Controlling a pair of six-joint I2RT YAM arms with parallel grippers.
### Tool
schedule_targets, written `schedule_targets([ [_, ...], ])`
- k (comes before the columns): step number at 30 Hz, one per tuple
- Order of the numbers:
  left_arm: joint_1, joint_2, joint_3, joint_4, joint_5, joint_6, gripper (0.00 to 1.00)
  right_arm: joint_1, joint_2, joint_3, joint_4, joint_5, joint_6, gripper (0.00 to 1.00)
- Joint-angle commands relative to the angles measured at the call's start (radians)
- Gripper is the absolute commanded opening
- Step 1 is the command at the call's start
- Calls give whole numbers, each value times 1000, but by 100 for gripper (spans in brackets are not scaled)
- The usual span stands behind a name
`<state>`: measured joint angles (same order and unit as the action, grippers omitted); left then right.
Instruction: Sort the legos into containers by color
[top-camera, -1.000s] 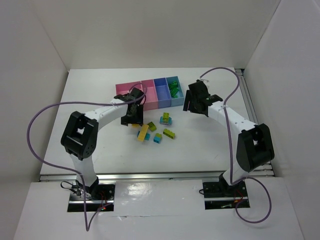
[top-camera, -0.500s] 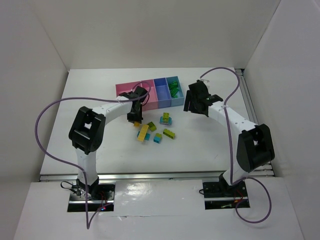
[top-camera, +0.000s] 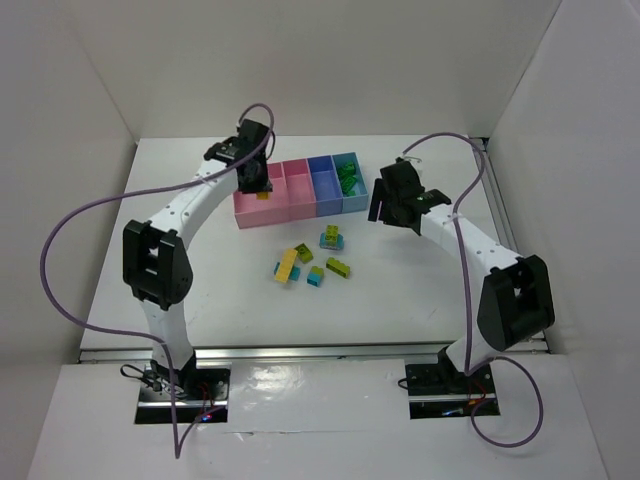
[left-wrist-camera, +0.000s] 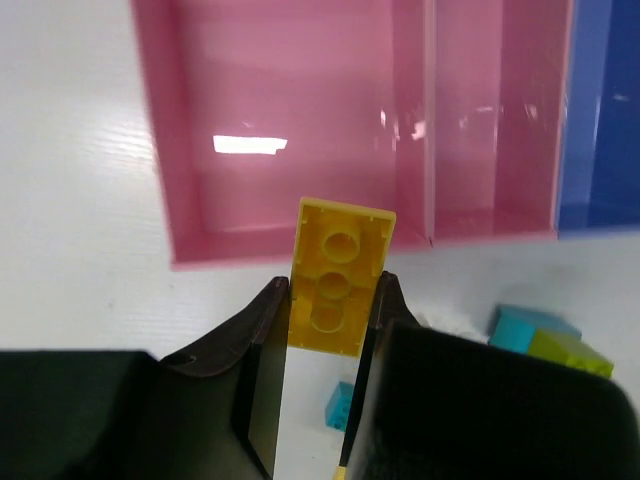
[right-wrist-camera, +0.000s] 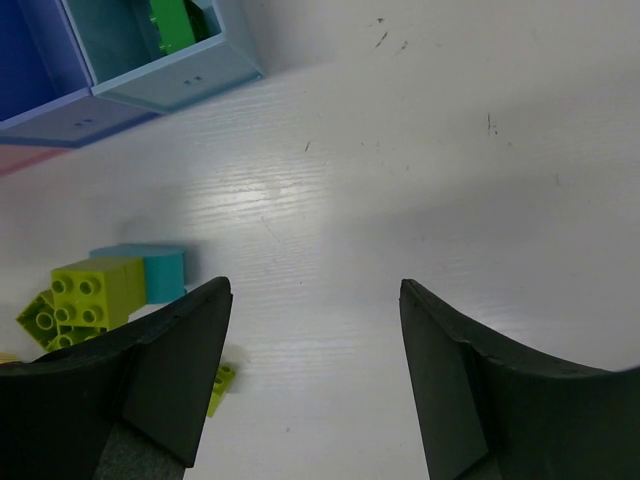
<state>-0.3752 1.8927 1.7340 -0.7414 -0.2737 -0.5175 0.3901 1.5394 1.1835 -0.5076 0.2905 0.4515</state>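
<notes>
Wide pink rectangular plastic bin (left-wrist-camera: 300, 90): glossy, glare on floor. Flat yellow plastic brick (left-wrist-camera: 338, 275): smooth, slight sheen. White counter (right-wrist-camera: 420, 180): faint grain, scuffed, semi-matt.

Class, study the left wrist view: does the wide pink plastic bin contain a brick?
No: the wide pink plastic bin shows only bare floor, and the yellow studded plastic brick is clamped in the left end effector.

Top external: fixed, high at the near side of the table (top-camera: 400, 300), tilted down and forward, far, whole workspace | Left wrist: close, straight down onto wide pink bin (left-wrist-camera: 280, 100) | Right wrist: close, low, oblique across tabletop | Shared by all 3: bin row (top-camera: 298, 190), loose bricks (top-camera: 287, 265).
</notes>
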Motion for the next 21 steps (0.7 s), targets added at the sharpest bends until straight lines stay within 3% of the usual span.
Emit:
schedule_targets([
  [1, 64, 118, 146, -68, -1, 31, 27, 16, -85, 4, -22, -13, -4, 77],
  [3, 82, 172, 202, -78, -1, 31, 29, 16, -104, -27, -32, -13, 6, 77],
  [4, 97, 212, 238, -78, 10, 31, 39, 16, -120, -36, -32, -22, 6, 78],
  [6, 113, 239, 271, -78, 25, 31, 73, 27, -134, -50, -42, -31, 15, 78],
  [7, 113, 249, 300, -90, 25, 31, 84, 27, -146, -64, -42, -31, 15, 78],
  [8, 122, 249, 300, -90, 37, 31, 88, 27, -147, -64, -42, -31, 15, 78],
  [11, 105, 198, 285, -99, 64, 40, 86, 36, -156, -87, -51, -31, 24, 78],
  [13, 62, 116, 216, -99, 74, 71, 79, 36, -165, -111, -40, -51, 24, 78],
  [16, -9, 21, 75, -86, 100, 92, 79, 46, -154, -120, -29, -74, 33, 78],
  [21, -120, -139, -170, -58, 146, 102, 94, 55, -133, -120, -29, -74, 42, 78],
])
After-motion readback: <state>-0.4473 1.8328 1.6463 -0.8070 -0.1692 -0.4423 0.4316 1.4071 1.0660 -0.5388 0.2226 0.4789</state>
